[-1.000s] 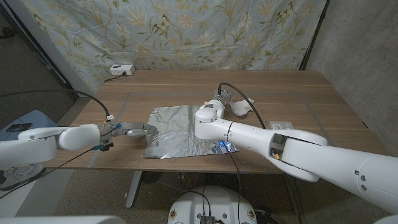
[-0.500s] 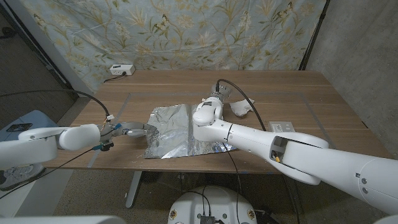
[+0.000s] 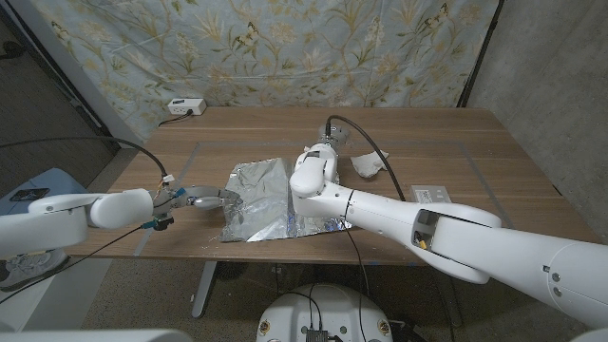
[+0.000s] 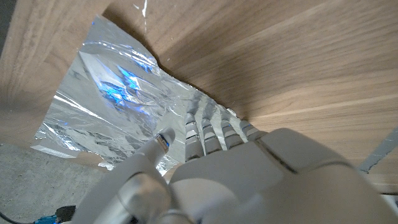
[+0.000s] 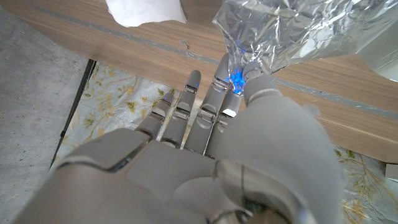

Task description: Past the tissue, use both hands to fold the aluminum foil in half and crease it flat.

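R hand (image 5: 205, 155) w/ foil (image 3: 256, 195) corner, now further left.

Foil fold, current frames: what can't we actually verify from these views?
- Head view: the right hand sits behind its own forearm, so its grip shows only in the right wrist view, pinching the aluminum foil.
- Head view: the foil's right half is covered by the right arm.
- Left wrist view: the left hand covers the foil edge it presses.
- Right wrist view: the tissue is cut off by the frame edge.

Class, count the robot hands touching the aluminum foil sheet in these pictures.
2: the left hand presses the aluminum foil's left edge; the right hand pinches a lifted foil corner.
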### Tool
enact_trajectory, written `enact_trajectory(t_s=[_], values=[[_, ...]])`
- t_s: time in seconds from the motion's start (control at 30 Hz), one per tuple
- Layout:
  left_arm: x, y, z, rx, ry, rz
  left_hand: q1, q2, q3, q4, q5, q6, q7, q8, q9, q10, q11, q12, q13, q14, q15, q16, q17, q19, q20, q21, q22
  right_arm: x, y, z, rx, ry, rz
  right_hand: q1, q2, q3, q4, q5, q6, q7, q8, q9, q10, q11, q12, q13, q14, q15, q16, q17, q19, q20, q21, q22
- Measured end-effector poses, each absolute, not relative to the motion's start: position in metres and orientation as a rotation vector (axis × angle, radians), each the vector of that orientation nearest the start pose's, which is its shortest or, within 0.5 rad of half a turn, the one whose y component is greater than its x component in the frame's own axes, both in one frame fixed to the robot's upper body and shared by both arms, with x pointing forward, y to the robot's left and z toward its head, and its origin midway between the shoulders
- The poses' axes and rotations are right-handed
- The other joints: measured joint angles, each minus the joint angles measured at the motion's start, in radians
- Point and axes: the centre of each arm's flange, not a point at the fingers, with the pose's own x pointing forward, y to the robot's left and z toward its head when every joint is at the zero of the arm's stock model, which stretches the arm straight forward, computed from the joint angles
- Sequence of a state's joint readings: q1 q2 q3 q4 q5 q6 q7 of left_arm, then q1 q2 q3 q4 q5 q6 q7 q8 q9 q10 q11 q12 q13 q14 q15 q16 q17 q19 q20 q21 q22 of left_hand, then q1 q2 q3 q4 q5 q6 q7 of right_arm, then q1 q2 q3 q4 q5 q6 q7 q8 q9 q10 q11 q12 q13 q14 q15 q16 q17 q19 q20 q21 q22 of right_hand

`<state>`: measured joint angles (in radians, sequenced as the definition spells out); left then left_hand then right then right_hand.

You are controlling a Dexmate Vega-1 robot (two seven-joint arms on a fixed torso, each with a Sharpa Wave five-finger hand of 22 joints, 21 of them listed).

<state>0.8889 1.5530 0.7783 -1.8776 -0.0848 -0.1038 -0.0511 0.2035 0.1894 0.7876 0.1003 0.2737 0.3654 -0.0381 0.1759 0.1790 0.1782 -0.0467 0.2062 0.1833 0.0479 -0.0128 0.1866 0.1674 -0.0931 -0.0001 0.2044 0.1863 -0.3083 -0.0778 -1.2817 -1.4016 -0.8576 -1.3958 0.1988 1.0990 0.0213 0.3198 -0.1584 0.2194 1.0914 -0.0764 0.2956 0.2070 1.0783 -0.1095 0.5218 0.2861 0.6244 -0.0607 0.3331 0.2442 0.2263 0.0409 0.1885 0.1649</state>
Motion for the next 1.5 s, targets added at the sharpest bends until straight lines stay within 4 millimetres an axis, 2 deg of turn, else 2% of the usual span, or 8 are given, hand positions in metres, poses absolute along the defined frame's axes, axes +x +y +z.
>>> enact_trajectory(t_s=[0.7, 0.8, 1.5], values=[[0.523, 0.387, -0.085, 1.418, -0.198, -0.446, 0.009, -0.001, 0.001, -0.015, -0.004, -0.003, -0.003, 0.0, 0.001, -0.002, -0.002, -0.004, 0.001, -0.005, -0.005, 0.0, 0.0, 0.0, 0.0, 0.0, 0.0, 0.585, 0.038, 0.049, -1.54, -0.155, -0.373, 0.011, 0.01, -0.014, 0.003, 0.0, -0.004, 0.004, -0.004, 0.0, 0.0, 0.0, 0.0, 0.0, 0.0, 0.0, 0.004, 0.005, 0.0, 0.0, 0.0, 0.0], [0.523, 0.388, -0.085, 1.416, -0.198, -0.447, 0.009, -0.001, 0.001, -0.015, -0.004, -0.003, -0.003, -0.001, 0.0, -0.002, -0.002, -0.006, 0.0, -0.005, -0.005, 0.0, 0.0, 0.0, 0.0, 0.0, 0.0, 0.584, 0.041, 0.051, -1.55, -0.16, -0.371, 0.012, 0.011, -0.017, 0.006, -0.005, -0.004, 0.004, -0.011, 0.0, 0.0, 0.0, 0.0, 0.0, 0.0, 0.0, 0.004, 0.005, 0.0, 0.0, 0.0, 0.0], [0.523, 0.387, -0.087, 1.411, -0.193, -0.46, 0.018, -0.003, -0.003, -0.028, -0.004, -0.003, -0.01, 0.002, 0.0, -0.004, -0.004, -0.008, 0.0, -0.005, -0.005, 0.0, 0.0, 0.004, -0.004, 0.0, 0.0, 0.56, 0.039, 0.068, -1.605, -0.19, -0.429, 0.021, 0.02, -0.034, 0.007, -0.008, 0.006, 0.013, -0.016, 0.0, 0.005, 0.005, 0.007, 0.0, 0.016, -0.001, 0.011, 0.004, 0.006, 0.006, 0.0, 0.0]])
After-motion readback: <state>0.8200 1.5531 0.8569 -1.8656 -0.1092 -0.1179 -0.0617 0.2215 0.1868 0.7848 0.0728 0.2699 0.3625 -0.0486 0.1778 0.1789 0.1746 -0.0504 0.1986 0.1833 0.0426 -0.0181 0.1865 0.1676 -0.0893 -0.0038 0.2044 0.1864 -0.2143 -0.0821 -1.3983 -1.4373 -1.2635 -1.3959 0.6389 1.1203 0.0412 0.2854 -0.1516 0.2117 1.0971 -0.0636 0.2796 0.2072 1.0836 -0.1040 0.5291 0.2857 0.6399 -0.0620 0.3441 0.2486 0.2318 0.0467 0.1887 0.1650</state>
